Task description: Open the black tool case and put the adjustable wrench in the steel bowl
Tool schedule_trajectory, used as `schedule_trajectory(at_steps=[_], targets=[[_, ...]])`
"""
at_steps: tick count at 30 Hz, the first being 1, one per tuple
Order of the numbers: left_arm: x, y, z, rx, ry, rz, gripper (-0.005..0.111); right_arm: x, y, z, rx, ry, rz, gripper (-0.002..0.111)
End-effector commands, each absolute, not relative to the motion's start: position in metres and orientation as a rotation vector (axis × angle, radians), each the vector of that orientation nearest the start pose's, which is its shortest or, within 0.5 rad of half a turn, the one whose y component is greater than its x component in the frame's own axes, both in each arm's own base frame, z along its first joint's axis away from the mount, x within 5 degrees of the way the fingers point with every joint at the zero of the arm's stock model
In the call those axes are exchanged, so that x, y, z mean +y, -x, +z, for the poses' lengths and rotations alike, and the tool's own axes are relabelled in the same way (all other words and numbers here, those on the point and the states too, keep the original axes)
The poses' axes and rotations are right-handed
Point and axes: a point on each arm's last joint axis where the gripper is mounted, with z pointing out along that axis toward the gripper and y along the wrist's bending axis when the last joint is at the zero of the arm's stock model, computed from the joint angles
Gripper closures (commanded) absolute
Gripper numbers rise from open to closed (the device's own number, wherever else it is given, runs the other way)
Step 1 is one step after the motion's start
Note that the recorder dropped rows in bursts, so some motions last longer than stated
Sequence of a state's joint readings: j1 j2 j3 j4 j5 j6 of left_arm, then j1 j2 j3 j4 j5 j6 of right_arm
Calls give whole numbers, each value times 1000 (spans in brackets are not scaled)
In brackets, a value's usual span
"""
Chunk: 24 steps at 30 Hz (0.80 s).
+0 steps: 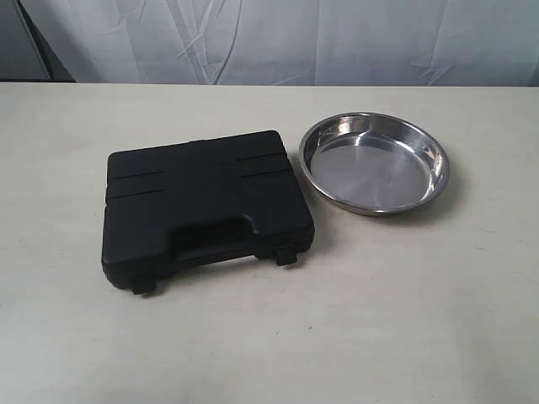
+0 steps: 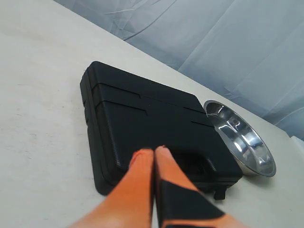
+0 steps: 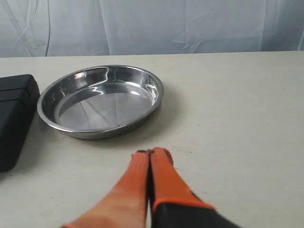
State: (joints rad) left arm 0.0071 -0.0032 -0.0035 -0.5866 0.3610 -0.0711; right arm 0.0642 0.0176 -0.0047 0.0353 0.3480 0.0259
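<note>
The black tool case (image 1: 202,202) lies closed on the table, handle and two latches toward the front edge; it also shows in the left wrist view (image 2: 152,118) and at the edge of the right wrist view (image 3: 14,118). The empty steel bowl (image 1: 375,162) sits just right of it, also seen as the bowl (image 2: 242,137) and the bowl (image 3: 102,99). The adjustable wrench is hidden. My left gripper (image 2: 153,151) is shut, empty, hovering near the case's handle side. My right gripper (image 3: 151,153) is shut, empty, over bare table in front of the bowl. Neither gripper shows in the exterior view.
A pale cloth backdrop (image 1: 269,38) hangs behind the table's far edge. Bare beige tabletop (image 1: 421,320) stretches in front of and to the right of the bowl, and to the left of the case.
</note>
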Motion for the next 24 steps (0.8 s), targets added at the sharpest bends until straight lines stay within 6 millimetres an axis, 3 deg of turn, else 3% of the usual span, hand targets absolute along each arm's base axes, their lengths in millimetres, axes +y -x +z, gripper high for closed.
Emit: schedule_trajectory(at_steps=[1, 10, 14, 21, 24], targets=[[-18, -53, 186, 1774, 418, -614, 107, 4, -54, 182, 1840, 7, 93, 108], [-18, -53, 186, 1774, 418, -614, 107, 4, -54, 182, 1839, 7, 93, 108], [-18, -53, 186, 1774, 418, -614, 107, 4, -56, 189, 1757, 16, 78, 108], [-18, -53, 186, 1774, 418, -614, 107, 2, -54, 229, 1308, -47, 132, 108], [-18, -53, 186, 1774, 418, -614, 107, -5, -48, 246, 1086, -268, 378, 108]])
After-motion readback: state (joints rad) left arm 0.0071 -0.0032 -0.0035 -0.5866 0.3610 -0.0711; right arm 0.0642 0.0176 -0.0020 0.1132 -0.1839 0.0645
